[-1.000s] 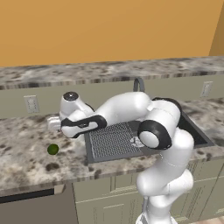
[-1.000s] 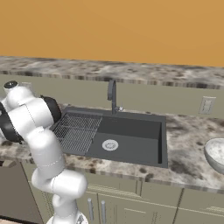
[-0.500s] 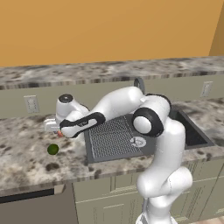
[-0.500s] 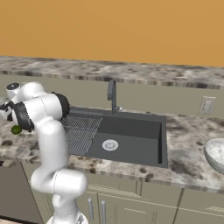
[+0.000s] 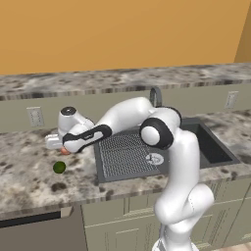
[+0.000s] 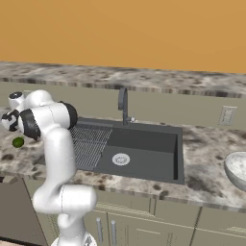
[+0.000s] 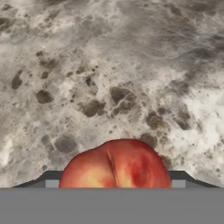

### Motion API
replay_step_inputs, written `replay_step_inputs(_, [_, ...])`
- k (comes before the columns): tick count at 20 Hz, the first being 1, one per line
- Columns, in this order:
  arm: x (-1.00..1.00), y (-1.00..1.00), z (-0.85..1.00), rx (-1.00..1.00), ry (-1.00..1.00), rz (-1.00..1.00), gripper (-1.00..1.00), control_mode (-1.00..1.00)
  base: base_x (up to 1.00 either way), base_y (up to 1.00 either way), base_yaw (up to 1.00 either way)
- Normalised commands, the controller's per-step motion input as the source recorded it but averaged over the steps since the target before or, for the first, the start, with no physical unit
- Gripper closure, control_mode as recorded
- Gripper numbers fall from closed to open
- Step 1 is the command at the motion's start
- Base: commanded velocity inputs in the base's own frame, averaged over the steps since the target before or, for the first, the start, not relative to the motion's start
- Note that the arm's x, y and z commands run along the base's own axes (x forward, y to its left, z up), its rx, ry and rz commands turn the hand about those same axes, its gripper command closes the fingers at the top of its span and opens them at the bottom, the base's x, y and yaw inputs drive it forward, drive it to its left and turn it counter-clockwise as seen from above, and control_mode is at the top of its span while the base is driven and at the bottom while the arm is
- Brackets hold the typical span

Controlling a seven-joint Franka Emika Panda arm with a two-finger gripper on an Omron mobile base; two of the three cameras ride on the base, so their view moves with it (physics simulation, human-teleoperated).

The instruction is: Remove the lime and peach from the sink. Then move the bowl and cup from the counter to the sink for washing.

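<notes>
since a second ago the arm has swung further left, off the sink [image 5: 162,157] and out over the counter [image 5: 29,171]. the gripper [image 5: 62,147] has its jaws spread wide with the peach [image 7: 114,164] sitting between the fingertips; whether it is pinched or loose can't be told. the peach [image 5: 65,151] is low over the stone, just beyond the lime [image 5: 59,167], which lies on the counter left of the sink. the bowl [image 6: 236,169] sits on the counter far right. no readable writing.
</notes>
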Motion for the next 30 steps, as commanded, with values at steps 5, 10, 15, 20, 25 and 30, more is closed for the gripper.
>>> replay_step_inputs(5, [0.13, 0.09, -0.19, 0.00, 0.00, 0.00, 1.00, -1.00, 0.00, 0.00, 0.00])
replay_step_inputs(10, [0.01, 0.01, -0.18, -0.02, 0.00, -0.01, 1.00, -1.00, 0.00, 0.00, 0.00])
replay_step_inputs(15, [0.00, 0.00, -0.16, -0.01, 0.00, -0.02, 1.00, -1.00, 0.00, 0.00, 0.00])
replay_step_inputs(20, [0.02, 0.00, -0.15, 0.00, 0.00, -0.02, 1.00, -1.00, 0.00, 0.00, 0.00])
replay_step_inputs(25, [0.04, 0.00, -0.15, 0.00, 0.00, -0.02, 1.00, -1.00, 0.00, 0.00, 0.00])
replay_step_inputs(30, [0.05, 0.00, -0.15, 0.00, 0.00, -0.02, 1.00, -1.00, 0.00, 0.00, 0.00])
